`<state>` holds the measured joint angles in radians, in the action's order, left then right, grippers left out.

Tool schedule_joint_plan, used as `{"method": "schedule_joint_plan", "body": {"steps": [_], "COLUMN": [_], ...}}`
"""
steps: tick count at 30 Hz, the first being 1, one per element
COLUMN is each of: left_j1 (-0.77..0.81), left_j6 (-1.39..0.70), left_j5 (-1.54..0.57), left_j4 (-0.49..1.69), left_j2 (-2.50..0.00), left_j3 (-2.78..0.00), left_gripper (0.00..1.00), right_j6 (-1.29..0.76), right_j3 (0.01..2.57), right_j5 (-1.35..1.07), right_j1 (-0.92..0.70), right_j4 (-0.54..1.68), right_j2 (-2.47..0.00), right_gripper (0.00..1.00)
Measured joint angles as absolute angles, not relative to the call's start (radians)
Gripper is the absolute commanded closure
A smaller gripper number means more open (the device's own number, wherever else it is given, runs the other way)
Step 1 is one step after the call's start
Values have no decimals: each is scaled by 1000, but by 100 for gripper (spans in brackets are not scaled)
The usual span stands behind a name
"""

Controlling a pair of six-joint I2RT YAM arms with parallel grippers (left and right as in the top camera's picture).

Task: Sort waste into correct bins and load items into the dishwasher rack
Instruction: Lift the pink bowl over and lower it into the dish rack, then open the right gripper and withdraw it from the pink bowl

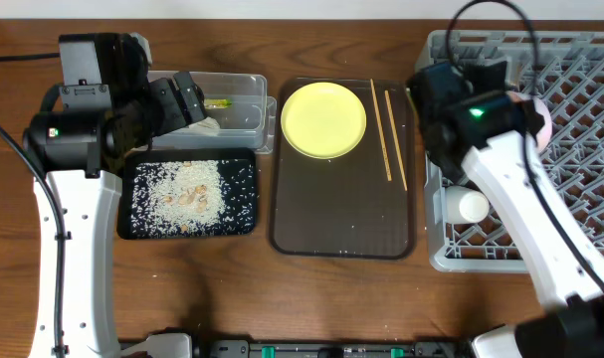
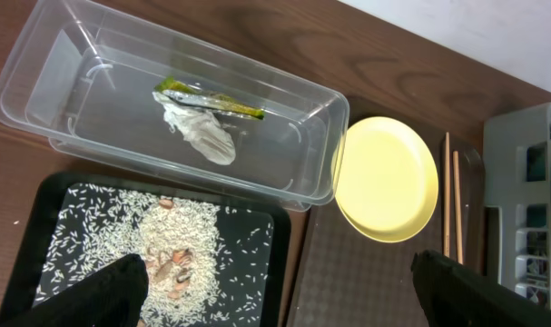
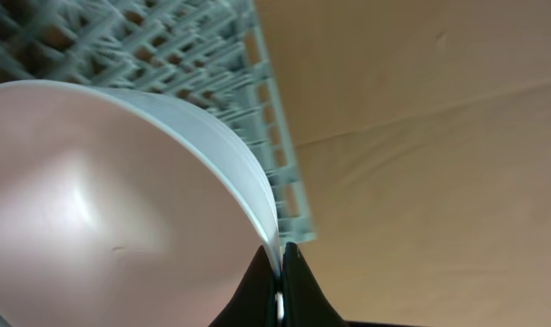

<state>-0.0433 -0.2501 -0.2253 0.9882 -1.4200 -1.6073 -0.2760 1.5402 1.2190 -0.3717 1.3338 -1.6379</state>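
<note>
Rightward in the overhead view, the right fingers (image 3: 250, 289) clench a bowl (image 3: 103, 209) by its rim, tilted over the dishwasher rack (image 1: 580, 89), presumably for slotting. At upper left, the left fingers (image 2: 103, 291) hang released above the clear tub (image 2: 39, 91) holding wrapper (image 2: 211, 103) and napkin (image 2: 202, 138).

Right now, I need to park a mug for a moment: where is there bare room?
The near half of the brown serving tray is bare, in front of the yellow plate and chopsticks. The table strip before both trays is free too. Crowded: the clear tub and black tray side, and the rack, where the right hand holds a bowl.
</note>
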Motion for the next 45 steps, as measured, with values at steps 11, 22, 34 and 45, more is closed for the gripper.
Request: {"method": "schedule_joint_plan", "body": {"steps": [11,22,34,45], "left_j1": [-43,-43,-43,-43], "left_j6": [-250,-250,-250,-250], "left_j5": [-226,-226,-225,-225], "left_j4": [988,988,988,988], "left_j2": [-1420,-1420,-1420,-1420], "left_j3": [-1607,-1607,-1607,-1607], "left_gripper": [4,4,4,4], "right_j6": [-208,-125,-81,-46], "right_j3": [1534,1533,1532,1532], "right_j5": [1347,1300,1260,1266], "right_j1": [-374,-373,-368,-368], "right_j4": [1306,1205,1184,1188], "right_j2": [-1831,-1918,-1922,-1922], "right_gripper": [99,99,99,99]}}
